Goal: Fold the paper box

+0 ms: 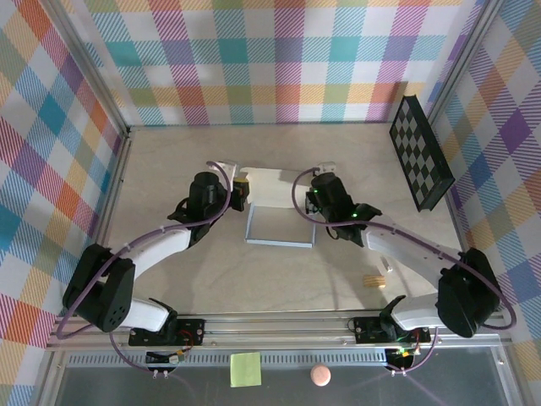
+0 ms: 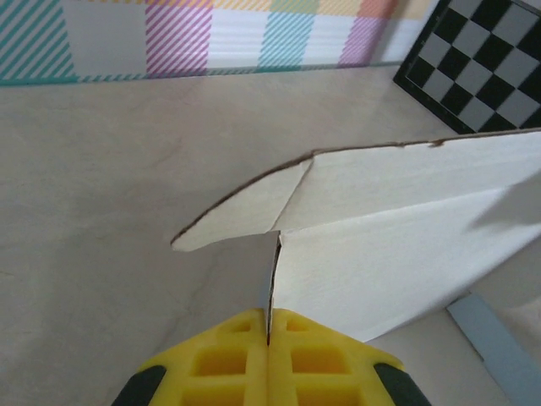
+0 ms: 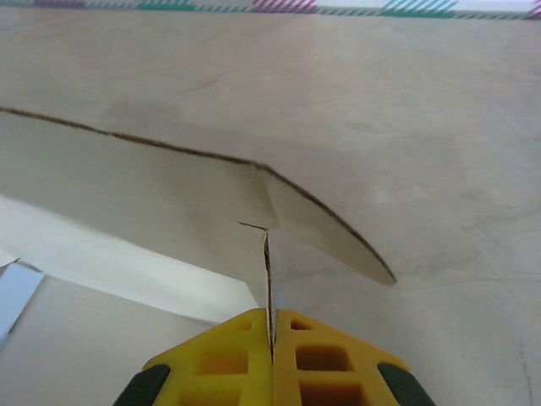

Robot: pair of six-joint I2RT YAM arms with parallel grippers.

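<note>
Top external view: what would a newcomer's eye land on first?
The paper box in the middle of the table, its far wall standing up. It is pinched at either end by the left hand and the right hand, both shut on the cardboard's edge. Then come the loud plaid walls around the table and the black checkerboard panel by the right wall.

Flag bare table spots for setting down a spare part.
Free: the strip between the paper box and the back wall; the front-centre patch between the box's near edge and the base rail. Crowded: mid-table, where left gripper and right gripper pinch the box; small tan piece front right.
</note>
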